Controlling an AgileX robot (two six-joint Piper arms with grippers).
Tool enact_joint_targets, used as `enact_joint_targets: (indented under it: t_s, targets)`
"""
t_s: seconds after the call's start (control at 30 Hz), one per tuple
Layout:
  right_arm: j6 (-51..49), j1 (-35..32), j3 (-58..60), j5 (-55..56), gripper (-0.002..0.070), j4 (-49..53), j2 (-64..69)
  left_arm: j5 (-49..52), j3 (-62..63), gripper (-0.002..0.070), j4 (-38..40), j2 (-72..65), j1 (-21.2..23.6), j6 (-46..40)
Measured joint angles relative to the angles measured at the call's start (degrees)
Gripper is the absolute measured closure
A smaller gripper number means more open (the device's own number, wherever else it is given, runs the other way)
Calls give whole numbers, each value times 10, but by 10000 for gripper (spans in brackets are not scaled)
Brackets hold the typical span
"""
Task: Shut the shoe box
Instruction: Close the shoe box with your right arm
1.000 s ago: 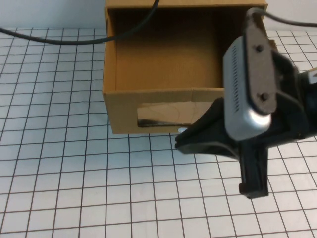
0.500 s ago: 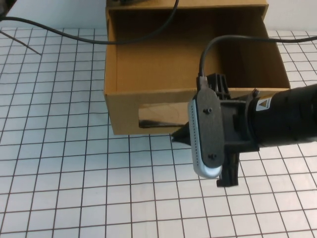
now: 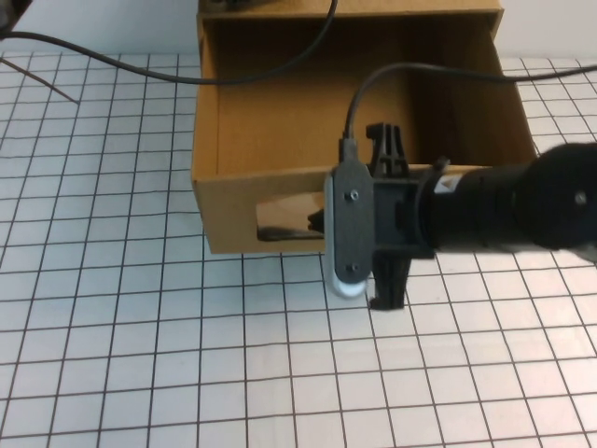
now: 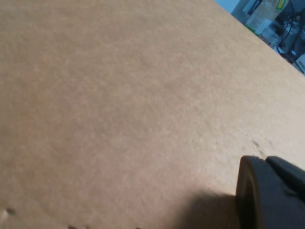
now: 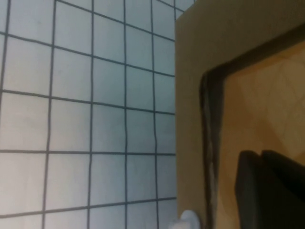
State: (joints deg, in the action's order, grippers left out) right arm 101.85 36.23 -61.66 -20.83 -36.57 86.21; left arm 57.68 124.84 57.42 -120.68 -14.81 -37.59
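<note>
The shoe box (image 3: 280,131), a brown cardboard drawer-style box, sits at the far middle of the gridded surface (image 3: 112,327) with its drawer drawn out toward the robot, the empty interior open to the raised camera and the clear window (image 3: 284,219) in the front panel facing the near side; it lies this way, I judge, because the drawer has yet to be pushed home. The right arm reaches in level from the right, laid across the near right corner of the drawer, its wrist camera housing turned edge-on to the raised view. That places the right hand (image 3: 317,224) against the front panel at the window, a fair stance for pressing the drawer inward; whether its fingers are spread or closed I cannot tell, and nothing shows it holding anything. The left hand (image 4: 271,193) appears only in part at the top edge of the raised view, close over plain cardboard, apparently part of the box; its opening cannot be told either. The small white tab handle (image 5: 188,220) shows below the window.
</note>
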Motion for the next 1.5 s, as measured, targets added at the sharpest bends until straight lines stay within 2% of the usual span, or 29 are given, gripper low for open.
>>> enact_joint_targets:
  t_s: [0.3, 0.5, 0.67, 0.9, 1.13, 1.4, 1.5]
  targets:
    - [0, -54, -121, -76, 692, -5, 73, 1, 2, 680, -3, 0, 0, 0]
    - [1, -66, -149, -107, 692, -9, 87, 14, 19, 680, -18, -1, 0, 0]
    - [1, -60, -150, -146, 679, -8, 76, 17, 27, 680, -26, -3, 0, 0]
    - [1, 0, -140, -227, 666, 7, 56, 17, 30, 680, -29, -6, 0, 0]
    - [20, 13, -79, -155, 665, 53, 70, 17, 32, 680, -34, -6, 0, 0]
    - [60, 8, -72, 16, 682, 57, 128, 17, 33, 680, -36, -6, -1, 0]
    - [68, -7, -86, 34, 686, 52, 156, 17, 33, 680, -36, -6, -1, 0]
